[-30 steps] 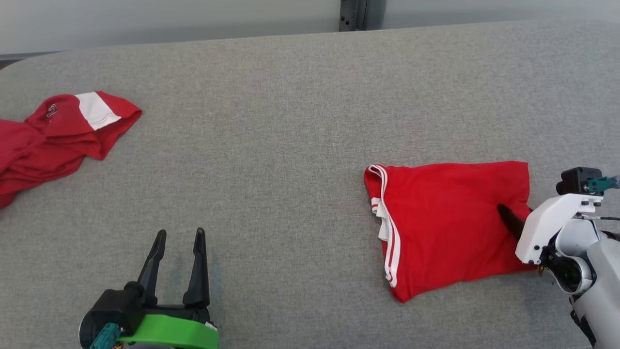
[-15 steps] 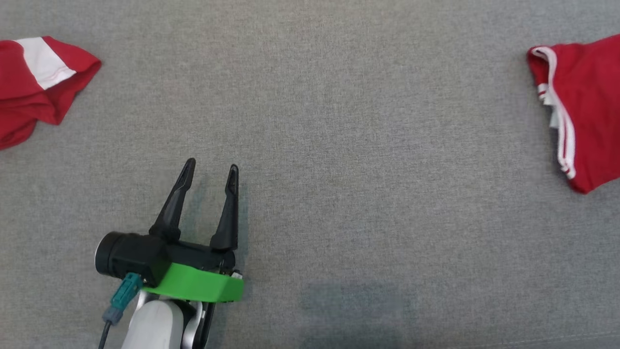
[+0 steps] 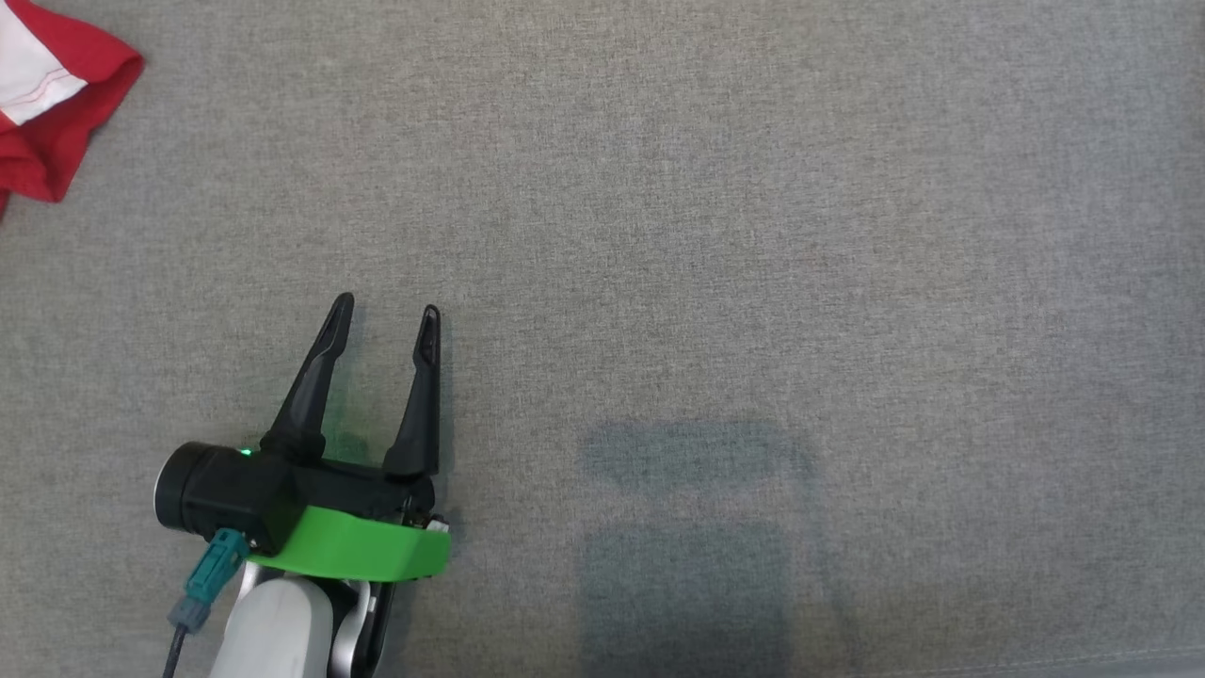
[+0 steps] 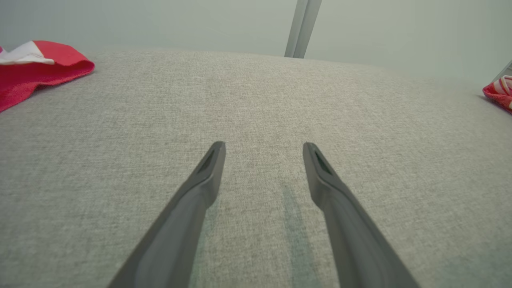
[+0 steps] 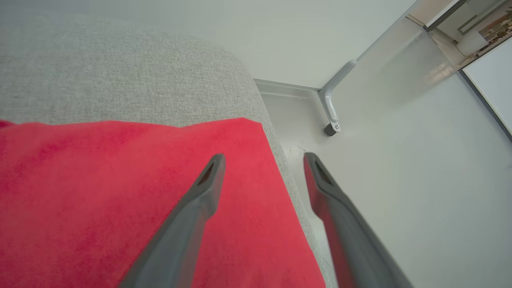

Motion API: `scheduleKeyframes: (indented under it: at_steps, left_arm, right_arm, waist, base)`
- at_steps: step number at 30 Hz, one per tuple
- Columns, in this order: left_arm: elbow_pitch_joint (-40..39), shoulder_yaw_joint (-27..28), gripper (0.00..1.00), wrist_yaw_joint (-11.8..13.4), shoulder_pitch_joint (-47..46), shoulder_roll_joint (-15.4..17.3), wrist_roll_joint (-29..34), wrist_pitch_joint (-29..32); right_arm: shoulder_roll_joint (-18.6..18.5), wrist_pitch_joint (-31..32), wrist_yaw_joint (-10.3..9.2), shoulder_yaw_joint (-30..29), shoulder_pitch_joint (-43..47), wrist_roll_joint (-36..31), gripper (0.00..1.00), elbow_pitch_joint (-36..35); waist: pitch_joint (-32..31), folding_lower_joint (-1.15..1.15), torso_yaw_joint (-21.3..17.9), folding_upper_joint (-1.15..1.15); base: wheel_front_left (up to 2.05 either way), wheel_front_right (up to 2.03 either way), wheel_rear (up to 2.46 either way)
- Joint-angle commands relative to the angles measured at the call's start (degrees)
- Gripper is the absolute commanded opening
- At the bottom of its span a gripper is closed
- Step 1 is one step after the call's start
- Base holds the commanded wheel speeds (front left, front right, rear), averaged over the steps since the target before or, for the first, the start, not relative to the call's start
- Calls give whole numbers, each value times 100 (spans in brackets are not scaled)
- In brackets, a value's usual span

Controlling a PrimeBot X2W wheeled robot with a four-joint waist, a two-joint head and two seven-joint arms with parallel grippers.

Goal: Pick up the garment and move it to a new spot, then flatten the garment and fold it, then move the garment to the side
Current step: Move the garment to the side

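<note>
The folded red garment [image 5: 100,192] lies flat on the grey table [image 5: 120,68], its corner close to the table's right edge. My right gripper [image 5: 264,158] hovers over that corner, open, with nothing between its fingers. In the left wrist view a sliver of the same garment [image 4: 500,90], with white stripes, shows at the far right. My left gripper [image 3: 386,306] rests low over bare grey cloth at the lower left of the head view, open and empty; the left wrist view shows this gripper [image 4: 264,146] too.
A second, crumpled red garment with a white patch [image 3: 94,66] lies at the table's far left, as the left wrist view of this crumpled garment [image 4: 36,72] confirms. Beyond the table's right edge are pale floor [image 5: 400,160] and a metal leg [image 5: 334,100].
The head camera has tipped down and come closer, so the folded garment and the right arm have left its picture. The left gripper stays open in much the same place.
</note>
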Motion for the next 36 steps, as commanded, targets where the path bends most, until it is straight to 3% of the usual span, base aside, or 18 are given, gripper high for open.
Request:
scheduleKeyframes:
  at_steps: [1, 7, 12, 16, 25, 36]
  left_arm:
    - [4, 60, 100, -13, -42, -20, -22, -3]
    - [163, 514, 100, -7, 401, -79, -150, -3]
    - [378, 875, 100, -7, 939, -114, -166, -3]
    - [564, 1030, 100, -7, 1285, -118, -120, -2]
    - [876, 1199, 100, -7, 1692, -126, -198, -2]
    - [972, 1149, 100, 38, 1631, -126, -288, -3]
  right_arm:
    - [18, -413, -12, -189, -3, -167, 100, -191]
    - [1175, -1718, -11, -525, 889, -658, 100, -1503]
    - [2418, -1885, -11, -427, 2483, -968, 100, -2790]
    - [3104, -1895, -11, -96, 3536, -893, 100, -3383]
    - [3710, -1895, -11, 525, 5034, -727, 100, -3628]
    - [3913, -1896, -11, 622, 5010, -858, 100, -3472]
  waist:
    - [-267, -1, -24, 0]
    - [-1245, -1, -229, 0]
    - [-2221, -1, -438, 0]
    - [-2746, -1, -534, 0]
    - [-3373, -1, -526, 0]
    - [-3476, -1, -552, 0]
  base:
    - [0, 0, 0]
    - [0, 0, 0]
    - [0, 0, 0]
    - [0, 0, 0]
    - [0, 0, 0]
    - [0, 0, 0]
